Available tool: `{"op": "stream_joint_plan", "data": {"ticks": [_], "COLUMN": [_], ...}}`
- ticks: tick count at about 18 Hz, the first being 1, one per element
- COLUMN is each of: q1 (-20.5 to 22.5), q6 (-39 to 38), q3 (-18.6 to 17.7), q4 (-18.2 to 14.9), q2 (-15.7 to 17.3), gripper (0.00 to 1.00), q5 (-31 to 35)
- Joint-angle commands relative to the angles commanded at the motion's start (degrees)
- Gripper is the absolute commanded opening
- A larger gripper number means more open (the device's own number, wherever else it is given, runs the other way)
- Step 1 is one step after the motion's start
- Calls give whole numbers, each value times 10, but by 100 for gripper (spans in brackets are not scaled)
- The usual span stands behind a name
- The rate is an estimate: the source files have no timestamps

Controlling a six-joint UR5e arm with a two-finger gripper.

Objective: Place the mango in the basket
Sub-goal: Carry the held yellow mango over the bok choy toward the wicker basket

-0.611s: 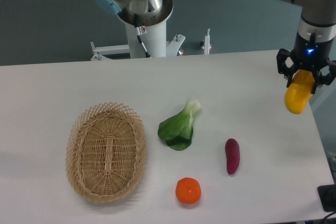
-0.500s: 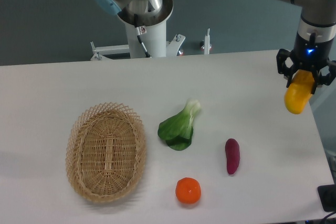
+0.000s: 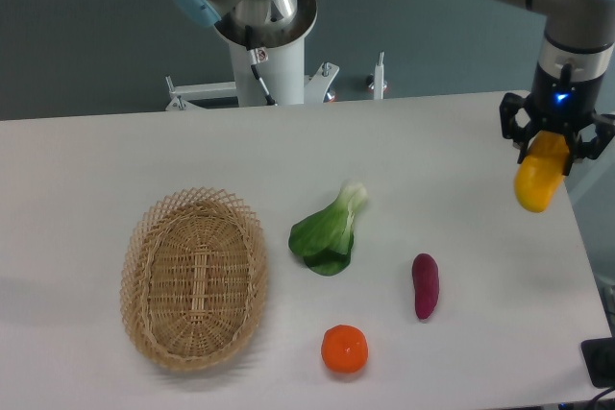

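1. Mango point(image 3: 538, 177), one piece only, is hanging in the air above the right end of the white table point(image 3: 115, 156), with its upper end sitting between the gripper's fingers and its lower end pointing down and a little toward the camera.
2. One gripper point(image 3: 550, 141) is showing, black, with its two fingers clamped on the top part of the mango; a small blue light is glowing on the wrist just above it.
3. One basket point(image 3: 193, 278), oval and woven, with a lacy looped rim, is lying far to the left of the gripper and lower in the picture, well apart from it, and nothing is lying inside it.
4. One dark purple vegetable point(image 3: 425, 285) is lying on the table below the gripper and to its left, nearer to it than the other things.
5. One round orange fruit point(image 3: 345, 349) is sitting further left and lower again, near the front edge of the table.
6. One leafy green vegetable point(image 3: 329, 230) with a pale stem is lying to the left of the gripper, between it and the basket, apart from both.
7. Robot base point(image 3: 267, 50), white and round, is standing behind the table, far to the left of the gripper.
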Motion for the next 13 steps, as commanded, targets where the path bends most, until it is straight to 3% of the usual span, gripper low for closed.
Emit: {"op": "stream_joint_plan", "data": {"ticks": [7, 13], "q1": [-119, -225], "q6": [-221, -381], "q3": [-44, -90], "q4": [21, 70], "q2": [16, 20], "gripper": [52, 52], "q5": [1, 1]}}
